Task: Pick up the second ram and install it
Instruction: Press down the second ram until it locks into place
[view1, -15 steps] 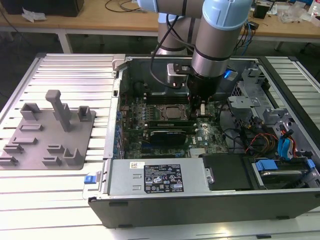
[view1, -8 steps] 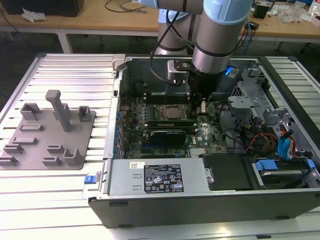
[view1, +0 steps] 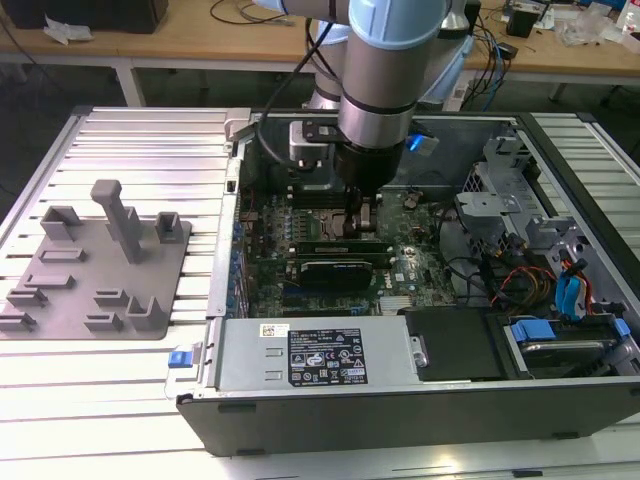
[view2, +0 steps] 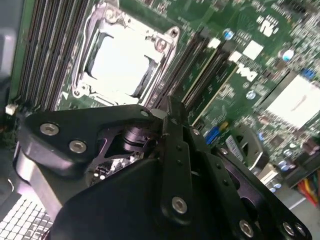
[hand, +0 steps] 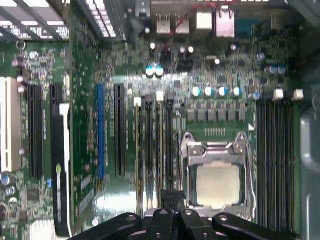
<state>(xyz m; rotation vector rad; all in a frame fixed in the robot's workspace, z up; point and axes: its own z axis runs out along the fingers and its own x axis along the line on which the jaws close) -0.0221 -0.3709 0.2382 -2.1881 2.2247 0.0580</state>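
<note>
1. Exterior view: the gripper (view1: 358, 222) hangs straight down inside the open computer case (view1: 400, 400), low over the motherboard (view1: 420, 255).
2. The second ram (view1: 335, 244) stands on edge in a slot directly under the gripper, at 6 o'clock from the processor socket (view1: 322, 203).
3. The black expansion card (view1: 340, 270) lies just beside the stick, at its 6 o'clock.
4. The grey fixture plate (view1: 100, 270) sits well apart, at 9 o'clock from the case.
5. In both wrist views the fingers (hand: 167, 200) are drawn together with hardly a gap. I cannot tell whether they pinch the stick's top edge.
6. In the second wrist view the ram (view2: 216, 87) runs along the slot bank beside the socket (view2: 122, 62), near the fingertips (view2: 170, 112).
</note>
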